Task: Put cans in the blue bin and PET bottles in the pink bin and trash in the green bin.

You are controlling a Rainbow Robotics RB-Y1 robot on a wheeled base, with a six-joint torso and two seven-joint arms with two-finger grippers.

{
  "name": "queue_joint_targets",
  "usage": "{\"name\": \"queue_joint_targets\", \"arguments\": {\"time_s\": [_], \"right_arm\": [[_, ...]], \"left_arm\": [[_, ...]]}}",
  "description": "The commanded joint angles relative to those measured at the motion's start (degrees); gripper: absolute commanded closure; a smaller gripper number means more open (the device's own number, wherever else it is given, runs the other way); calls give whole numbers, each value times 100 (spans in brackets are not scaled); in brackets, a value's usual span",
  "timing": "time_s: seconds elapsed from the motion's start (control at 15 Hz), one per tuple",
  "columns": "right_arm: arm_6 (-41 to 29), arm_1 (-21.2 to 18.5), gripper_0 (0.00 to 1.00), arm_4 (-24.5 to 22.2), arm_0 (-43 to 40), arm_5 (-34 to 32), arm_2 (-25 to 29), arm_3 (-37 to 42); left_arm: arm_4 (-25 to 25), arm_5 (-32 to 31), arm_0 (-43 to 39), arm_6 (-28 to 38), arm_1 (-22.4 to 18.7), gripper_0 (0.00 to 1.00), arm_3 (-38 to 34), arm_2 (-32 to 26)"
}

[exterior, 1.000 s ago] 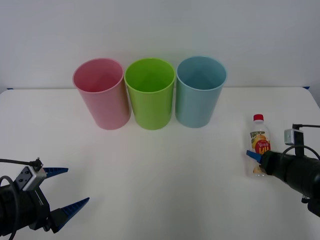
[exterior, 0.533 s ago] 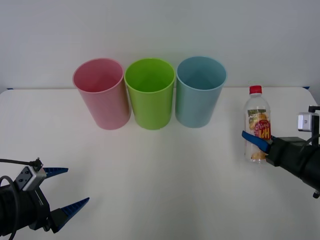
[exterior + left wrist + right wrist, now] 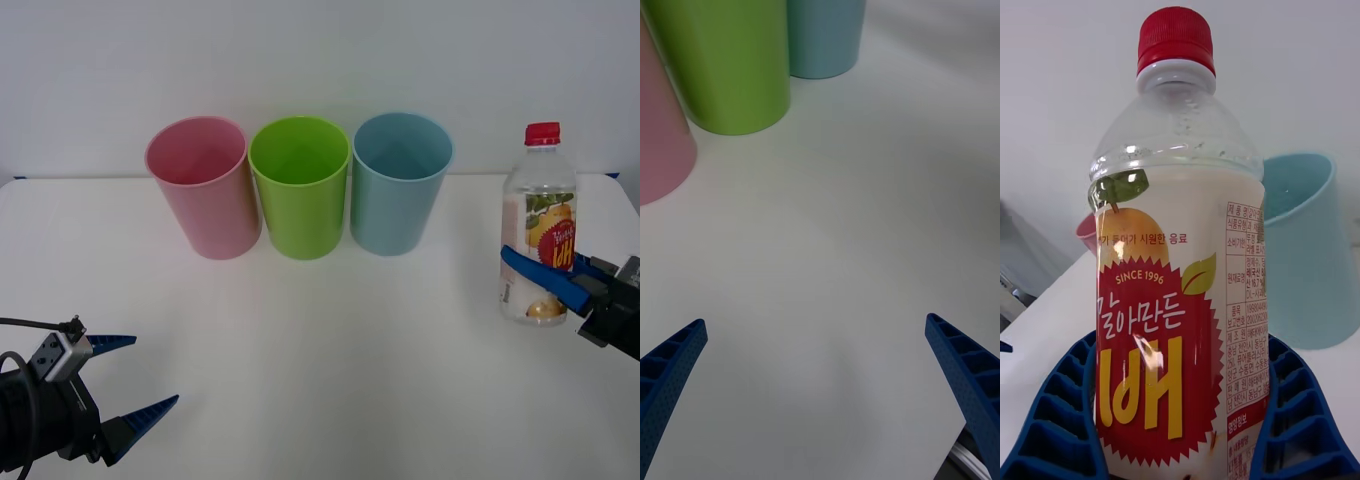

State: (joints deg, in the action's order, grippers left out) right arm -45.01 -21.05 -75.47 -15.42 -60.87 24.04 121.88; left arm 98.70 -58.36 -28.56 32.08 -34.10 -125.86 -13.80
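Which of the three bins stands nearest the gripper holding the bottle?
The blue bin, rightmost in the row, is closest to the right gripper; the green and pink bins stand farther left.

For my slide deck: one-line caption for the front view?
Right gripper holds the PET bottle upright beside the blue bin; left gripper waits open.

Clear PET bottle with red and yellow label, "SINCE 1996" in white, Korean "갈아만든" beneath, large yellow "배", small unreadable print panel beside.
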Motion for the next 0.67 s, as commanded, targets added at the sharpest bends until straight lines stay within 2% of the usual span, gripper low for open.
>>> {"name": "queue_joint_targets", "arguments": {"time_s": [0.07,0.2,0.33,0.47,0.67], "right_arm": [[906,-4,100,665,39,-153,-14,-7],[1521,-4,100,990,101,-179,-163,-16],[1917,13,100,1104,259,-118,-365,-16],[2251,13,100,1113,523,207,-717,-16],[2321,5,100,1007,997,954,-1288,-16]], "left_arm": [[0,0,0,0,0,0,0,0],[0,0,0,0,0,0,0,0],[0,0,0,0,0,0,0,0],[0,0,0,0,0,0,0,0],[0,0,0,0,0,0,0,0]]}}
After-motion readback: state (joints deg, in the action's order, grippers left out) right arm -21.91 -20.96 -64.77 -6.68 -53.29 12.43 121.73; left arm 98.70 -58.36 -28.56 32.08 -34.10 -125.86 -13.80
